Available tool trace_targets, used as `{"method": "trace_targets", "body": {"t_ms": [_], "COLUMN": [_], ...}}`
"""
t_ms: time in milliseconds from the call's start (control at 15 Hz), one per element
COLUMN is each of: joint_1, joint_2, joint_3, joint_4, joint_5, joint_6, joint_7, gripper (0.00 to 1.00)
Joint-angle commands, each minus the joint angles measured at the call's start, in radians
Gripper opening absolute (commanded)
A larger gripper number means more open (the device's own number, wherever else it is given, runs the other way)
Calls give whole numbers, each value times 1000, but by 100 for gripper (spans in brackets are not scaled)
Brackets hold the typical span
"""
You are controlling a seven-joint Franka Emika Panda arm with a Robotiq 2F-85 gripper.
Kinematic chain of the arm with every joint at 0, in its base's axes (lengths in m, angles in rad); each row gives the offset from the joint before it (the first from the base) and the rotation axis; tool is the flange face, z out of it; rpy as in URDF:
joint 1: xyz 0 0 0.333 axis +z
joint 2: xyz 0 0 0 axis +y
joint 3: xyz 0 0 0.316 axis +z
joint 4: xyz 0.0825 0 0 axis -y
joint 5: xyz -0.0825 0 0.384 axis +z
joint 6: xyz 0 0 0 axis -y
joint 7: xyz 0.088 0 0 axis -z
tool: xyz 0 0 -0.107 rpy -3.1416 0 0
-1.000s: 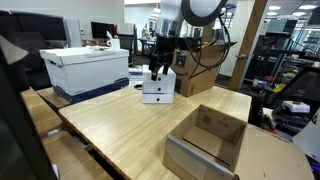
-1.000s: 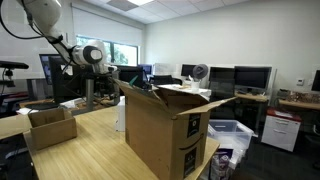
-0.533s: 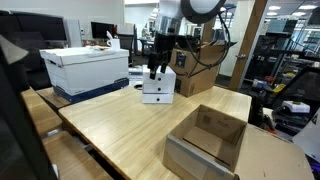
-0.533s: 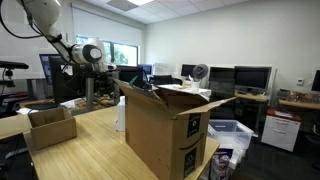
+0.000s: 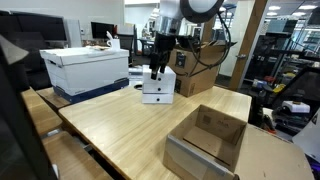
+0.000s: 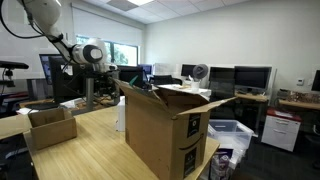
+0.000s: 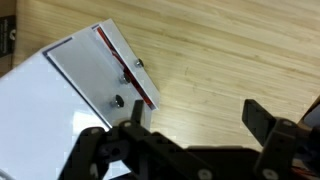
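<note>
My gripper (image 5: 156, 70) hangs just above a small white box-like device (image 5: 158, 87) that stands at the far side of the wooden table (image 5: 120, 125). In the wrist view the gripper (image 7: 195, 115) is open, with bare wood between its two black fingers. The white device (image 7: 60, 110), with a red stripe and three small dark knobs, lies to the left of the fingers. In an exterior view the arm (image 6: 85, 55) reaches over the table behind a tall cardboard box, and the fingers are hidden there.
An open empty cardboard box (image 5: 208, 140) sits at the table's near right corner. A large white and blue box (image 5: 85, 68) stands at the left. A tall open cardboard box (image 6: 165, 125) fills the foreground of an exterior view, with a smaller one (image 6: 50, 125) beside it.
</note>
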Motion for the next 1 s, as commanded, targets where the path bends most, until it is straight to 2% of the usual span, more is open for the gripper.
{"method": "trace_targets", "body": {"t_ms": [0, 133, 533, 933], "joint_1": [-39, -45, -17, -22], "joint_2": [-9, -17, -47, -85], "joint_3": [29, 28, -41, -42], "joint_4": [-11, -11, 9, 4], "joint_5": [66, 73, -79, -76], "joint_6": [32, 15, -155, -228], "joint_7": [-139, -161, 84, 215], "gripper": [100, 100, 100, 100]}}
